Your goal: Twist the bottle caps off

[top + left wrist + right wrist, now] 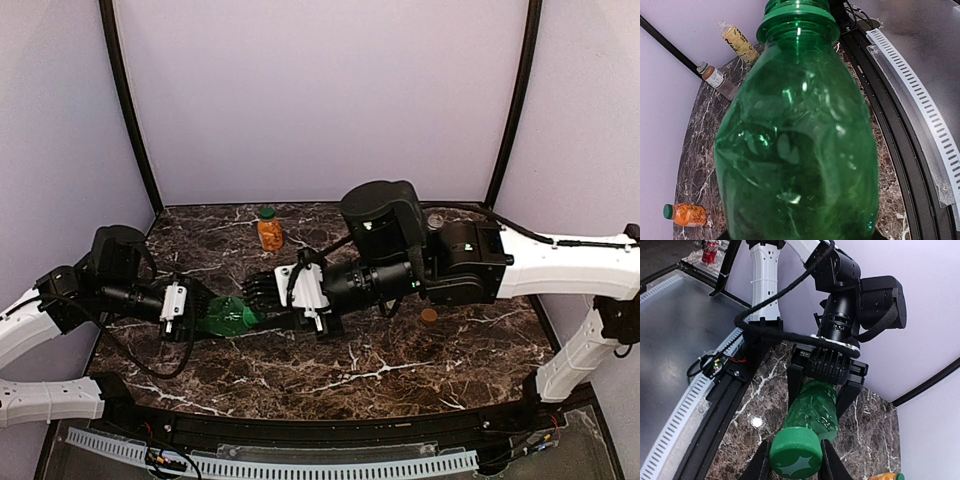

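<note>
All-green plastic bottle (228, 317) held tilted over the dark marble table (400, 370): body clamped by left gripper (819, 392), green screw cap (792, 462) pinched tight in right gripper (795, 449).

A translucent all-green bottle (228, 316) and its opaque green cap (795, 452) are pictured against a surface (400, 370) patterned as dark brown marble with white veining. An orange bottle (270, 232) is topped in dark green. A pale yellow bottle (739, 43) is printed with dark lettering, and a clear bottle (715, 78) is marked in brown and white. The arms (560, 262) are finished in white and black, and the walls (320, 90) are shown in pale lilac.
</note>
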